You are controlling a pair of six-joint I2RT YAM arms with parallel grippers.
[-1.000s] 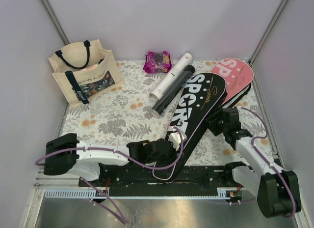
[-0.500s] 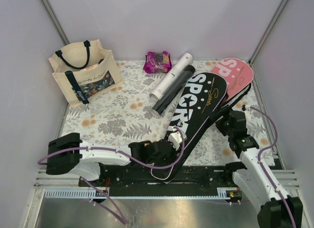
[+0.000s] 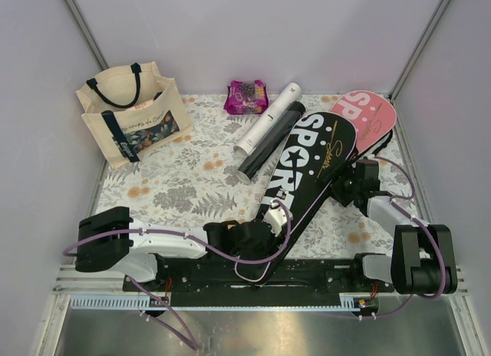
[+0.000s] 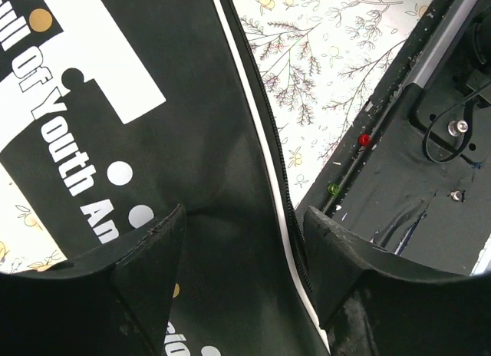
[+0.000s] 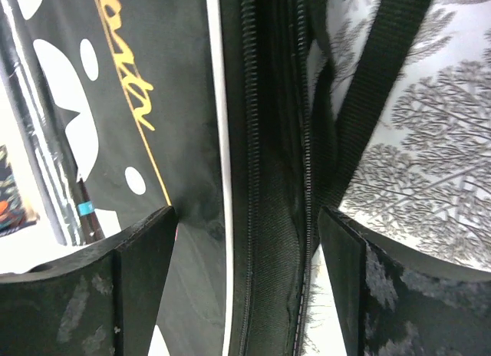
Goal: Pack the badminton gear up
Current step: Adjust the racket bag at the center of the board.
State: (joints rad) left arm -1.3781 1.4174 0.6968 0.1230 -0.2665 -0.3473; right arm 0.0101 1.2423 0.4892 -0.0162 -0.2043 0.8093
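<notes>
A black "SPORT" racket cover point(image 3: 311, 168) lies diagonally across the floral table, its head overlapping a pink cover point(image 3: 370, 117) at the back right. A white tube point(image 3: 268, 118) and a black tube point(image 3: 270, 145) lie side by side left of it. My left gripper point(image 3: 268, 218) is open and straddles the cover's right edge near the handle end point(image 4: 153, 126), with fingers point(image 4: 146, 271) on either side. My right gripper point(image 3: 345, 186) is open around the cover's zipped right edge point(image 5: 268, 179). A black strap point(image 5: 383, 87) runs beside that edge. No rackets or shuttlecocks show.
A cream tote point(image 3: 130, 114) with navy handles stands at the back left. A purple-pink snack packet point(image 3: 247, 97) lies at the back, near the tubes' far ends. The black base rail point(image 3: 253, 275) runs along the near edge, and walls close in on both sides.
Both grippers have opened wider. The right arm has swung back and folded, its gripper now at the cover's right edge. The black cover has shifted slightly to the right.
</notes>
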